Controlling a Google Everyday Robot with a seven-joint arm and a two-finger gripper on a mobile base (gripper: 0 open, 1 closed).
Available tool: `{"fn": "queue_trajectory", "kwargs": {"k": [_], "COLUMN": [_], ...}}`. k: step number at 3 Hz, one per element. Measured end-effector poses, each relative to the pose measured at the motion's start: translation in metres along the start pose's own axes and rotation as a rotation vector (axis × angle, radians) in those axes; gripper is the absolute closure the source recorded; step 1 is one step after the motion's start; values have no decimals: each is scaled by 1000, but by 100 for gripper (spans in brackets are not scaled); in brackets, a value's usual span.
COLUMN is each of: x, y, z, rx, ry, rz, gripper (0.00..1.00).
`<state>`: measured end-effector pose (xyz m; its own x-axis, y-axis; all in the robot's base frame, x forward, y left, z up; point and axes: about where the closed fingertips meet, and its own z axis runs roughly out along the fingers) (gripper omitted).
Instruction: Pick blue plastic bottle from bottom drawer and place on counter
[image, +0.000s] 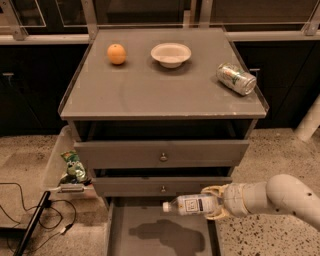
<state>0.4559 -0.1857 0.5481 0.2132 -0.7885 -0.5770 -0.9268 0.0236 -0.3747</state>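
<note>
The blue plastic bottle (191, 204) is a small clear bottle with a white cap and a pale label. It lies sideways in my gripper (214, 203), cap pointing left. The gripper is shut on it and holds it in the air above the open bottom drawer (120, 235), just in front of the middle drawer's face. The bottle's shadow falls on the drawer's grey floor. The counter (150, 92) is the wide grey top of the cabinet, well above the gripper.
On the counter are an orange (116, 53), a white bowl (171, 54) and a dented silver-green can (235, 78) near the right edge. A white bin (54, 165) with a green snack bag (74, 166) stands left of the cabinet. Cables (30, 215) lie on the floor.
</note>
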Motion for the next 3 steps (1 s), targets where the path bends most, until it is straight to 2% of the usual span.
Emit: {"fn": "queue_trajectory", "kwargs": {"k": [1,2,3], "x": [-11,-47,-86], "y": [-20,-70,-107], "z": [-17,-69,-111], "rx": [37,117,156], "ry": [9,31,42], "rz": [-12,-67,-133], "gripper": [100,100,100]}}
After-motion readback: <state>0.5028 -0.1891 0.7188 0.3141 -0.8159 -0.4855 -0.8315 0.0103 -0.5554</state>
